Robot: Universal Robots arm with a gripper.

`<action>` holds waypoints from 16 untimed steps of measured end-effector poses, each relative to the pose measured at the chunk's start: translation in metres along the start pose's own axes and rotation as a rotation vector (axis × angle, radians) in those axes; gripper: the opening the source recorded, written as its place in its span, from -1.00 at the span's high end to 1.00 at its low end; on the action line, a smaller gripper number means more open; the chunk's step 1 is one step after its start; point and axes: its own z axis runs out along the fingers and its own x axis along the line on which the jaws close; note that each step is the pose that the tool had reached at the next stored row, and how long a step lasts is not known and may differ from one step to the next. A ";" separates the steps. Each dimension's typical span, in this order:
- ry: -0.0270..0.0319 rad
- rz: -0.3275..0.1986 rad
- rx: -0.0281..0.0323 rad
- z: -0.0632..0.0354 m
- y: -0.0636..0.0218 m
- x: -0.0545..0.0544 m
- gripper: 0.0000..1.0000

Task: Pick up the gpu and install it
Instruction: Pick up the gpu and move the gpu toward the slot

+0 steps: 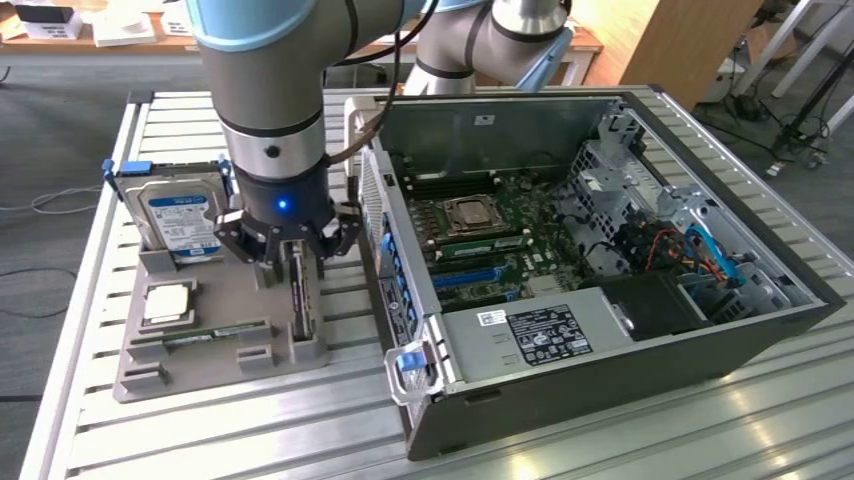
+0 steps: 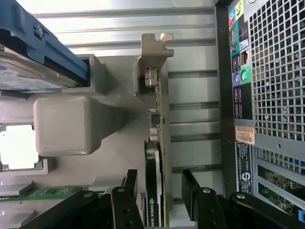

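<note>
The gpu (image 1: 302, 300) stands on edge in a slot of the grey holder tray (image 1: 254, 350), a thin dark card with a tan bracket. In the wrist view the gpu (image 2: 156, 138) runs lengthwise, its bracket end far from the camera. My gripper (image 1: 296, 262) hangs straight over the card. It is open, and its black fingers (image 2: 129, 183) stand on either side of the card's near end with a gap on each side. Nothing is held. The open computer case (image 1: 747, 300) lies at the exterior view's right, with blue card slots (image 1: 470, 285) on its motherboard.
On the same tray stand a hard drive (image 1: 180, 215) in a blue caddy, a processor (image 1: 167, 300) and a green memory stick (image 1: 214, 333). The case's rear panel (image 2: 267, 95) sits close beside the card. Everything rests on a slatted metal table (image 1: 200, 430).
</note>
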 end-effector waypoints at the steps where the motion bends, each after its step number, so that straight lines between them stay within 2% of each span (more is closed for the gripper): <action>1: 0.0000 0.000 0.0000 0.0010 0.0000 0.000 0.00; 16: 0.0001 0.000 0.0001 0.0031 -0.0004 0.003 0.00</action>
